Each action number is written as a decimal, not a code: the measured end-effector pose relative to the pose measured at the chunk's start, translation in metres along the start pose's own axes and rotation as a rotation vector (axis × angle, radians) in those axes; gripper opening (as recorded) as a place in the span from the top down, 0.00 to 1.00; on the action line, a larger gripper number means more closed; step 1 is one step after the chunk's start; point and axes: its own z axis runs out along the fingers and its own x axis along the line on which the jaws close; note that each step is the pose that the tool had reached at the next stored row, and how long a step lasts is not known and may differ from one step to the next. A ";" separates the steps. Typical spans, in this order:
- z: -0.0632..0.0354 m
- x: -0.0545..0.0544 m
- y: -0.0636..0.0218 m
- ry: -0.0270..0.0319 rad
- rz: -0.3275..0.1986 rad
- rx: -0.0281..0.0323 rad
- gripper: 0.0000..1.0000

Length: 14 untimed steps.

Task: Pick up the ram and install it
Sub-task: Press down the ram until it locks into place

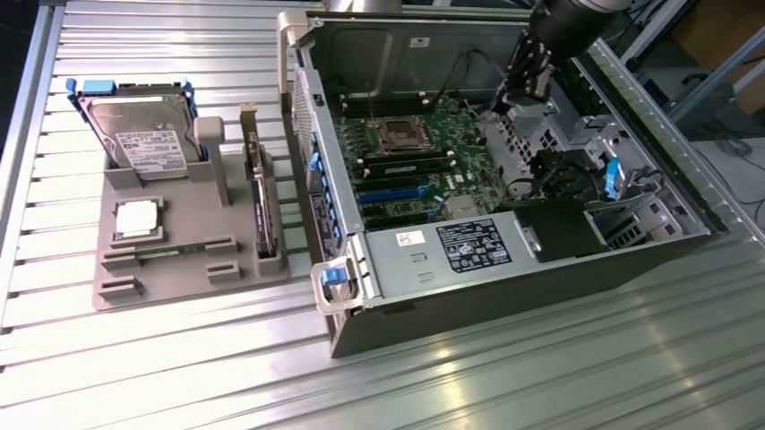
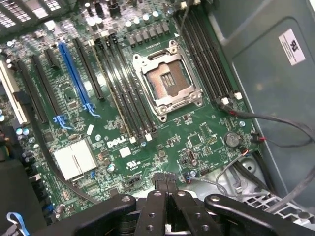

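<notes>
Ram stick (image 1: 171,252) is lying flat in its slot on the grey plastic fixture tray (image 1: 179,291), over at the exterior view's left, well apart from the arm. Judging by looks it's going to be light, stiff and fragile, a thin green board with dark chips, so I'd be pinching the long bare edges, not the chips or contacts. Gripper (image 1: 524,100) is hovering inside the open metal PC case (image 1: 502,296) over the green motherboard (image 2: 197,142), black fingers (image 2: 157,216) clenched together and holding nothing, looking down at the empty CPU socket (image 2: 165,81) and the long black memory slots (image 2: 123,88).
</notes>
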 end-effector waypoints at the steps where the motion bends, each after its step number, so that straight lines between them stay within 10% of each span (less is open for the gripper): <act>1: 0.0000 0.000 0.0000 -0.0011 0.011 0.0007 0.89; 14: 0.0008 0.000 -0.0001 -0.0113 0.271 0.0260 0.89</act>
